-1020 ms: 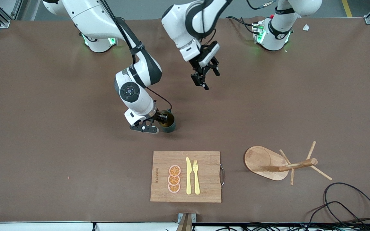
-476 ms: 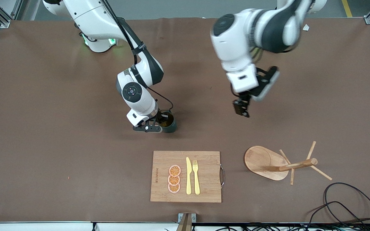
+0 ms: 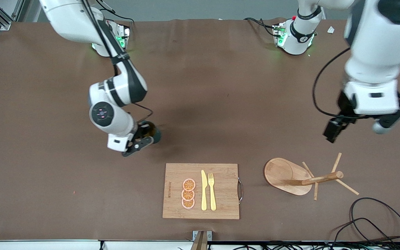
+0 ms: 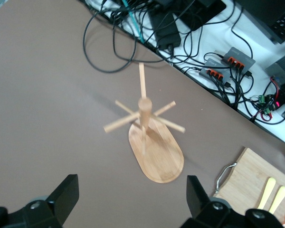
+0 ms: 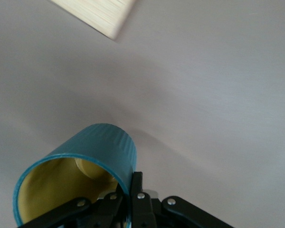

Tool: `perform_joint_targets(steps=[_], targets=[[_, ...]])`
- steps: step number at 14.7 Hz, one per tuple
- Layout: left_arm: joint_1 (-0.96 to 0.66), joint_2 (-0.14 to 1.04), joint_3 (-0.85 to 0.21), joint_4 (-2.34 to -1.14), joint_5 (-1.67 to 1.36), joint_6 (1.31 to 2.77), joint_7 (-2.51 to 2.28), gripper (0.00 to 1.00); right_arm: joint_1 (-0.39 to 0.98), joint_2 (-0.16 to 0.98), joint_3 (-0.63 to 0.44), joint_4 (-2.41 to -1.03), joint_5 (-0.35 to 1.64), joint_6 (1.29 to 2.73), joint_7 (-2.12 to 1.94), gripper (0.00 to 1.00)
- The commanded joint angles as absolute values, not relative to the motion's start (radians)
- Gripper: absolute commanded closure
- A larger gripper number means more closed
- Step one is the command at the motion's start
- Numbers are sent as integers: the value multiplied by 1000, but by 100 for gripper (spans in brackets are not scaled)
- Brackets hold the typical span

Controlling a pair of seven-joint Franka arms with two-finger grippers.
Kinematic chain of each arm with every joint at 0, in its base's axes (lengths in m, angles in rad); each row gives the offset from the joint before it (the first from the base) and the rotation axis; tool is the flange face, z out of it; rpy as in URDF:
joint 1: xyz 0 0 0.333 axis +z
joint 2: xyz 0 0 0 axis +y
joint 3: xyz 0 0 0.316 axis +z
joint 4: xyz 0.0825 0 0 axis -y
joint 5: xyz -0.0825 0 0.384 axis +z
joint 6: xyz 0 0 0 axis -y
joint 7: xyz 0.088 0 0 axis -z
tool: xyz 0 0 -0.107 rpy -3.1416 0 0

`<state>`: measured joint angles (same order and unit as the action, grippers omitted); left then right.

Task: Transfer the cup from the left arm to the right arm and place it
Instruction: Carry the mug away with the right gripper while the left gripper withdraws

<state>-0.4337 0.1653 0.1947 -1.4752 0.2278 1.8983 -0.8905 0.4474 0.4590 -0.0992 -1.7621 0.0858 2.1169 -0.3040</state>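
Right gripper (image 3: pixel 143 138) clamped on the rim of the cup (image 3: pixel 152 132), jaws pinching the wall, one finger inside against the mustard-yellow lining and one outside on the teal. Cup tilted and lifted off the table (image 3: pixel 47 173), hanging over bare brown surface toward the right arm's end, farther from the front camera than the cutting board (image 3: pixel 221 173). In the right wrist view, cup (image 5: pixel 80 175) seen at a slant above the gripper (image 5: pixel 133 199), a pale corner of the board (image 5: pixel 97 14) showing.

Left gripper (image 3: pixel 356 126) up in the air toward the left arm's end of the table, jaws spread wide and holding nothing, over bare surface just beside the wooden peg stand (image 3: pixel 290 175). In the left wrist view, both fingers (image 4: pixel 64 194) framing the stand (image 4: pixel 154 149), upright on its oval base.

On the board: three orange slices (image 3: pixel 188 193), a yellow knife (image 3: pixel 203 191) and a yellow fork (image 3: pixel 212 191), side by side. Black cable (image 3: pixel 377 218) coiled at the table corner near the front camera, on the left arm's end.
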Motion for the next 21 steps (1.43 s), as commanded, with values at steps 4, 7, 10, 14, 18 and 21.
perform_joint_targets(steps=[4, 7, 10, 14, 18, 21], targets=[[-293, 137, 179, -1433, 187, 1783, -467, 0, 275, 365, -89, -1839, 20, 2071, -766, 100], [-273, 91, 181, -1434, 183, 1732, -346, 0, 175, 341, -89, -1902, -26, 2133, -1027, 100], [-154, 46, 108, -1437, 77, 1607, -215, 0, 85, 321, -87, -2015, -28, 2282, -1303, 100], [-37, 0, -12, -1447, -12, 1549, -190, 0, 15, 295, -89, -2124, -28, 2405, -1527, 100], [-23, -15, -31, -1460, -14, 1537, -124, 0, -54, 281, -89, -2196, -28, 2505, -1724, 100], [-20, -23, -64, -1483, 1, 1543, -141, 0, -57, 278, -87, -2256, -28, 2557, -1724, 100]])
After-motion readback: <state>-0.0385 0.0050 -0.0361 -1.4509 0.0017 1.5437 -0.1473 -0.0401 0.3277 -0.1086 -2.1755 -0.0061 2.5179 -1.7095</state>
